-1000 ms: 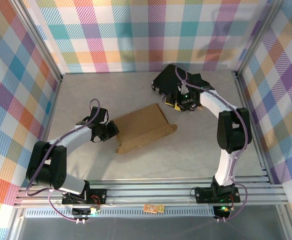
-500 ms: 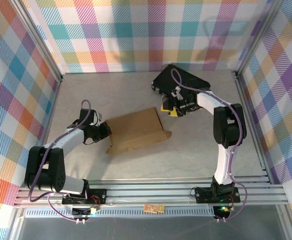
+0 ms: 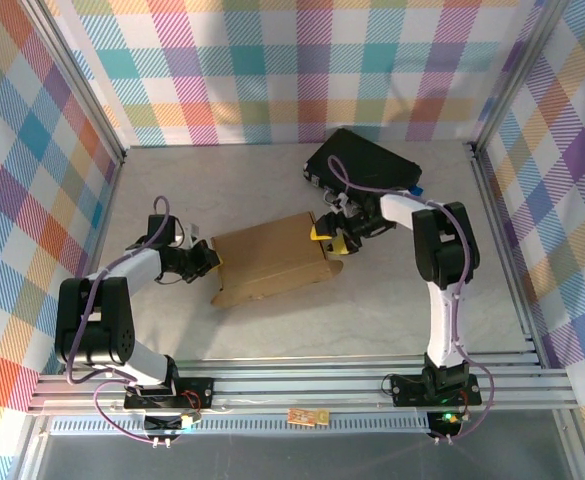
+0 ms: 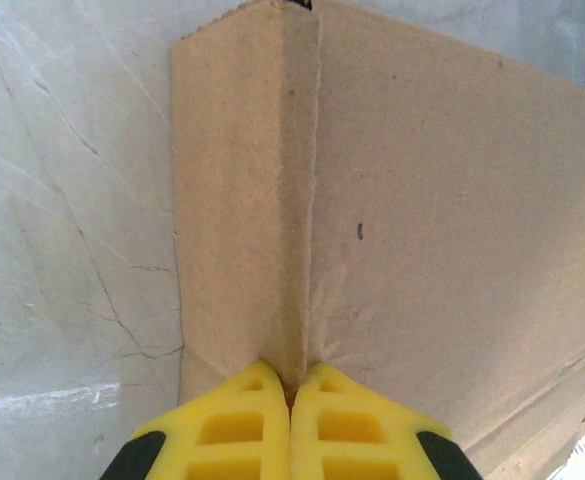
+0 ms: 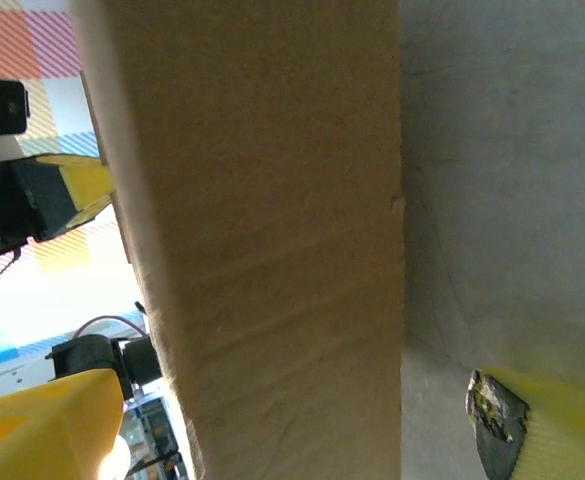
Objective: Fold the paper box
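Note:
The paper box (image 3: 270, 257) lies flat and brown in the middle of the table, long side running left to right. My left gripper (image 3: 212, 262) is at its left end. In the left wrist view the yellow fingers (image 4: 242, 420) of that gripper (image 4: 290, 378) are shut on a raised crease of the paper box (image 4: 452, 200). My right gripper (image 3: 329, 240) is at the box's right end. In the right wrist view it (image 5: 292, 425) stands open, with an upright cardboard wall (image 5: 262, 250) between its wide-apart fingertips (image 5: 57, 420).
A black hard case (image 3: 367, 160) lies at the back right, just behind the right arm. Plaid walls close in the left, back and right sides. An aluminium rail (image 3: 292, 385) runs along the near edge by the arm bases.
The right gripper came away from the black case to the box's right end and opened wider. The left gripper closed on the box's left edge and drew left, and the box shifted slightly left.

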Motion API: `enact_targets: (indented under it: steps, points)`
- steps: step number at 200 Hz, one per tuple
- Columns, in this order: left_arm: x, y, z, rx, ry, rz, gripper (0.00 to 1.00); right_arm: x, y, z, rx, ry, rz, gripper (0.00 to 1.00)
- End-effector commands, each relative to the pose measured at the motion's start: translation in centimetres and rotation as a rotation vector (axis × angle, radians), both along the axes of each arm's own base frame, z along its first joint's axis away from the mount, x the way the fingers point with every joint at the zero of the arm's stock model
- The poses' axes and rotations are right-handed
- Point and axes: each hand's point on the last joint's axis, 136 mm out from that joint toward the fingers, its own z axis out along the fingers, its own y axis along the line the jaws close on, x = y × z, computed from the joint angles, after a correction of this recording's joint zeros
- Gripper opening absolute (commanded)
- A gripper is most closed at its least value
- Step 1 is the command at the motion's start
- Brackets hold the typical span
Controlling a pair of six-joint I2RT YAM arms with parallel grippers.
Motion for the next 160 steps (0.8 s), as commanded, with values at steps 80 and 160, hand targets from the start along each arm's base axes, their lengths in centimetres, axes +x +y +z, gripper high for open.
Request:
enact_targets:
  steps: [80, 160]
  points:
    - [-4.9, 3.5, -6.0, 0.146, 0.281, 0.080, 0.00, -2.0, 5.1, 3.2, 0.239, 0.069, 0.105, 0.65]
    - [1.8, 4.3, 6.4, 0.048, -0.101, 0.308, 0.50, -1.1, 4.4, 7.6, 0.234, 0.109, 0.005, 0.45]
